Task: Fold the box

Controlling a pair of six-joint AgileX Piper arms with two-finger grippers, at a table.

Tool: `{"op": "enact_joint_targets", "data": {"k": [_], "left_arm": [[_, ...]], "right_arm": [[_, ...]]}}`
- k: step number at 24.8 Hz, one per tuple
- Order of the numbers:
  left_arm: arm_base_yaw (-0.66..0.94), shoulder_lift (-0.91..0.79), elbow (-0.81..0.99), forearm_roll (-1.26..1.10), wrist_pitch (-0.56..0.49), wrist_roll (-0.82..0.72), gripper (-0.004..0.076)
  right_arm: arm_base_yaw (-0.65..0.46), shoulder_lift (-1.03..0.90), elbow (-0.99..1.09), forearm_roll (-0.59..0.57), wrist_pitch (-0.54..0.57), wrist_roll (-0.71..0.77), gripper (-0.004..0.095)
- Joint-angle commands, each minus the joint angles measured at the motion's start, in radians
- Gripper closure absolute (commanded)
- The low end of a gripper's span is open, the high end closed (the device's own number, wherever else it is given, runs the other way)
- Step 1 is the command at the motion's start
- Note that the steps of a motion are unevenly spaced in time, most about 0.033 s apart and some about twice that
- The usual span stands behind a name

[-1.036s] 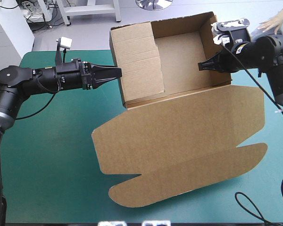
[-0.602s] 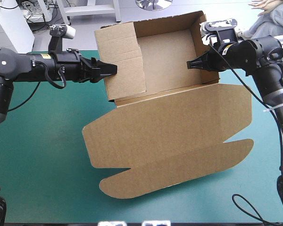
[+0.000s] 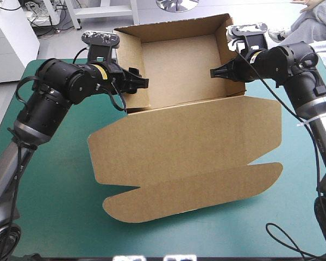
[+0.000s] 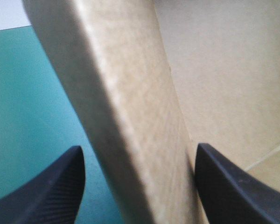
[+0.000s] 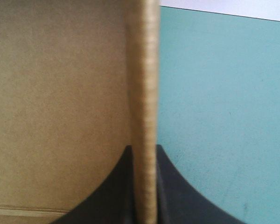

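In the high view the brown box [image 3: 179,70] is held up, tilted, as an open tray above the far side of the teal-green table [image 3: 54,190], and its lid [image 3: 185,147] hangs toward the near edge. Compared with just before, the whole box has moved a little to the left. The wide flap that leaned into the tray now stands up against the left wall [image 3: 133,65]. The left gripper [image 3: 143,83] has turned and reached over this wall, while the right gripper [image 3: 213,72] is at the right wall [image 3: 224,51]. In the left wrist view the black fingers [image 4: 56,196] stand apart with the thick wall between them (one seems to touch the board, the other does not), so this hand is open. In the right wrist view the fingers [image 5: 175,191] are nearly closed on the thin edge of the wall and pinch it. I judge the left side is almost tucked, and only a firm press remains there.
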Motion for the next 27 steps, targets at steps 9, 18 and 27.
{"op": "enact_joint_targets", "data": {"k": [9,18,27], "left_arm": [[-0.033,0.036,-0.048,0.166,-0.014,-0.026,0.0734],[-0.031,0.206,-0.048,0.17,0.093,0.071,0.0734],[-0.02,0.352,-0.048,0.154,0.129,0.115,0.0733]], "right_arm": [[0.0,0.003,-0.03,-0.008,0.022,0.011,0.0921],[0.0,0.125,-0.03,-0.036,0.207,-0.014,0.0921],[0.0,0.229,-0.028,-0.004,0.243,-0.016,0.0921]]}}
